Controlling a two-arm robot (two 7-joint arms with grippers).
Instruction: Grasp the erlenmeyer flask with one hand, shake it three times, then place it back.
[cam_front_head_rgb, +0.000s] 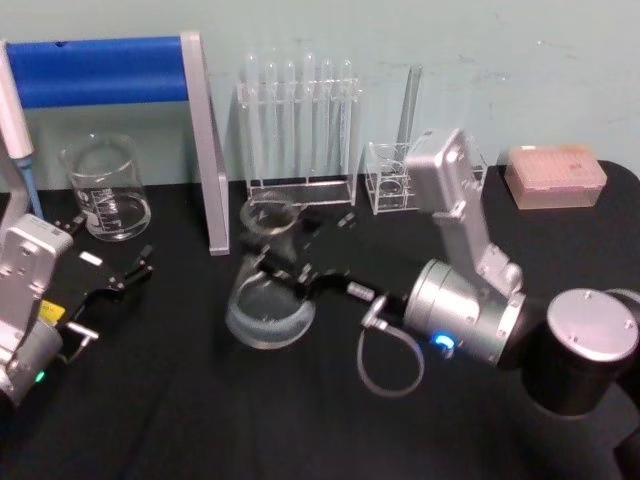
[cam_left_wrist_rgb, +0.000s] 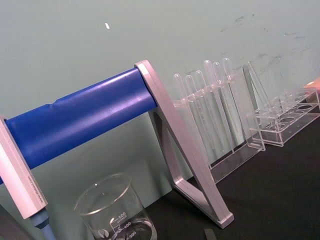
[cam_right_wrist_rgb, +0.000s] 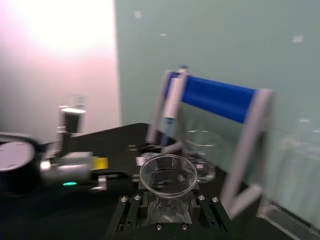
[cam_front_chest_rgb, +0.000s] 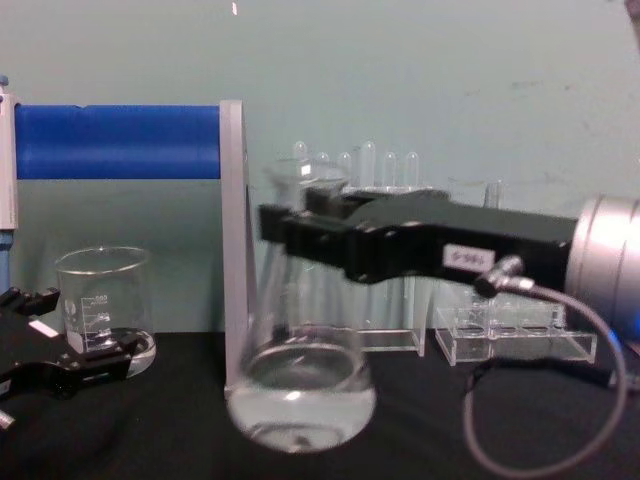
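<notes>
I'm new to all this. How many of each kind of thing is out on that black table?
Erlenmeyer flask: 1
Beaker: 1
Clear racks: 2, the tall rack and the low rack, tubes uncounted
Pink box: 1
Blue-barred stand: 1
Pipette: 1
Grippers: 2, the right gripper shut on the flask's neck, the left gripper open beside the beaker
Total: 9

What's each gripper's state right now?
Left gripper: open, holding nothing.
Right gripper: closed on the neck of the erlenmeyer flask.
</notes>
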